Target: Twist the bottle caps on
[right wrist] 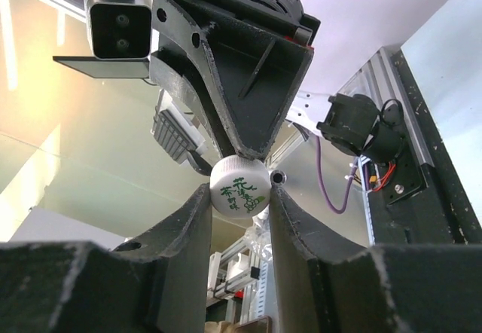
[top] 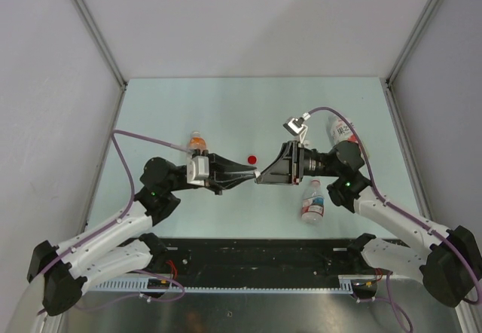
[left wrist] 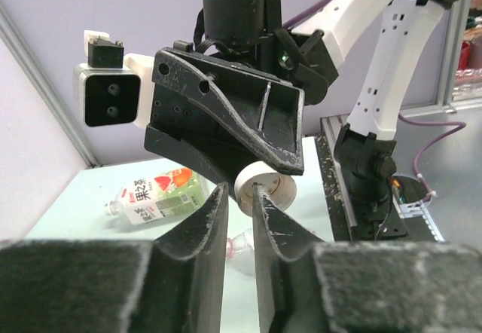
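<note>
**Slick cap, mid-air**

My right gripper (right wrist: 239, 191) is pinching the white cap (right wrist: 239, 184) across its ribbed wall, probably the best hold on something light, stiff and slippery. My left gripper (left wrist: 239, 191) is sitting narrow at its rim; I cannot tell whether it grips. The cap is hanging just nearside of the red cap (top: 251, 158), showing green Chinese characters.

Bright, even light; wrist cams soft up close.
Top view: flat diffuse overhead light, only faint soft shadows on table (top: 226, 107), slight wide-angle bend at edges. Left wrist cam: left gripper's fingers (left wrist: 196, 242) blurry at btm, bkgd sharper. Right wrist cam: strong glare, washed-out patch at left; white cap (right wrist: 239, 188) in focus, right gripper's fingers (right wrist: 181, 250) fuzzy.
</note>
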### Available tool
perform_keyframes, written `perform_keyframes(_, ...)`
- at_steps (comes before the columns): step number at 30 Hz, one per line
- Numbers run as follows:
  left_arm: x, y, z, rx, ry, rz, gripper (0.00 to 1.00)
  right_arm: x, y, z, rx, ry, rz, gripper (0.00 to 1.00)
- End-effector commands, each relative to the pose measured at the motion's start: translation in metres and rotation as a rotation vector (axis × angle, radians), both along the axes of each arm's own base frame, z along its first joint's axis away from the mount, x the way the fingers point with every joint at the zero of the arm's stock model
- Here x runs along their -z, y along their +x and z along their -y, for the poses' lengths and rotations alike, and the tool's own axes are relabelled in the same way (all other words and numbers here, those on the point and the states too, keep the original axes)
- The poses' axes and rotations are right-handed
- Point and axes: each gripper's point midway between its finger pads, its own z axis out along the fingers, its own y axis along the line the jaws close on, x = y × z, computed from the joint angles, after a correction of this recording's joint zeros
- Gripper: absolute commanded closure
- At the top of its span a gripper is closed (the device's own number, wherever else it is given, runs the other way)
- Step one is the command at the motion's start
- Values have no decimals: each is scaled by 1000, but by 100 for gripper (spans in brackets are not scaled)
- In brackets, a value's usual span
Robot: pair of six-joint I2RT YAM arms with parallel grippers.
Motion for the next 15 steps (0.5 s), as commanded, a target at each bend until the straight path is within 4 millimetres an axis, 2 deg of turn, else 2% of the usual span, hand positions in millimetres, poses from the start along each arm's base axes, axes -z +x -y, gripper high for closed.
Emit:
perform_keyframes(1,-5,6,-6,-59,-32,26,64,-9,5,2,24,4,60,85)
perform_keyframes(2,-4,7,-8,-70,-33,21,56,-7,7,3,32,-7,59,86)
perform_keyframes(6,2,18,-16,-160,-44,-30,36,5,30,16,130,-73,59,90)
perform_keyframes(9,15,31,-23,-236,-42,-114,11,26,62,37,298,-182,48,89)
perform_keyframes(11,25,42,-28,-298,-41,-188,4,46,83,54,432,-284,39,89)
perform_keyframes(15,43,70,-46,-474,-72,-378,1,91,117,87,679,-530,46,89)
